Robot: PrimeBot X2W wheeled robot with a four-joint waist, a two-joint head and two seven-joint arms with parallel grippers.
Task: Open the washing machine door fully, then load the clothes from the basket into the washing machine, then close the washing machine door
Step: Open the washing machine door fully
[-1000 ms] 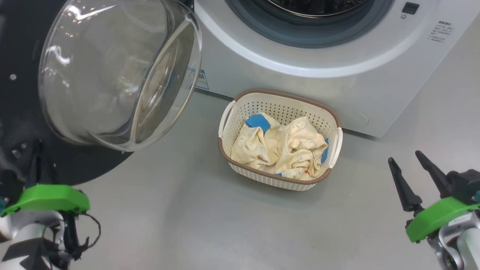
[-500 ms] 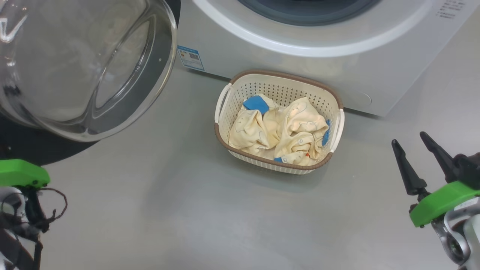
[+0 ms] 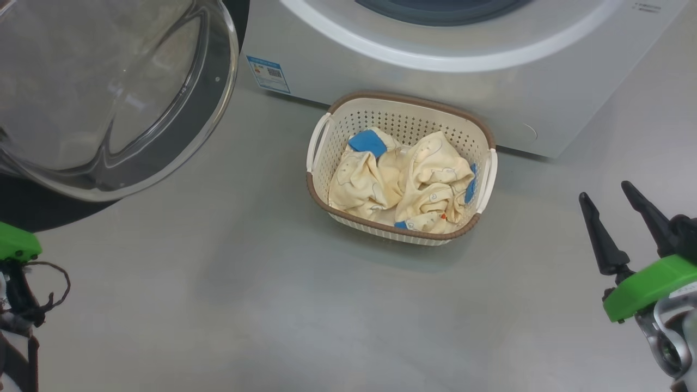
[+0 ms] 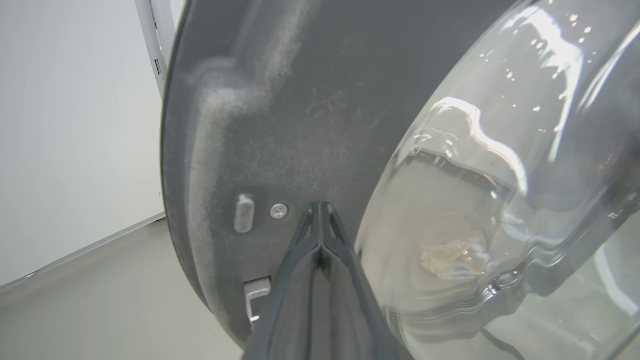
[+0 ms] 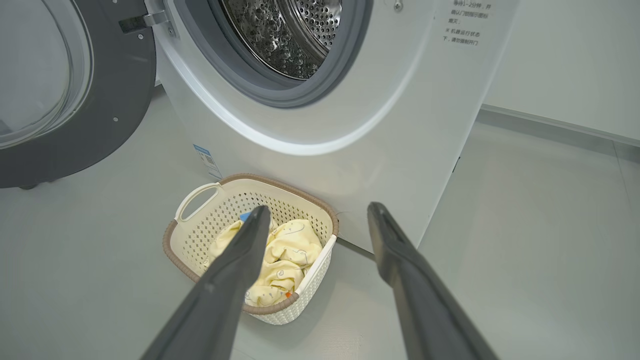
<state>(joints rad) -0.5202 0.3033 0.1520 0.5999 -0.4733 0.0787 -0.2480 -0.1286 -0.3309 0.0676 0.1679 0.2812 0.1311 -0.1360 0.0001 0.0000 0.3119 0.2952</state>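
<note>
Head view: right tool (image 3: 604, 191) spread, right of basket (image 3: 404, 98); left tool (image 4: 320, 211) pressed together by door (image 4: 280, 125)

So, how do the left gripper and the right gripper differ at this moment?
The left gripper is shut, fingers pressed together; the right gripper is open, fingers wide apart. The left gripper points at the dark inner rim of the washing machine door; the right gripper hangs over the floor, right of the basket. Both hold nothing and have long dark fingers.
</note>
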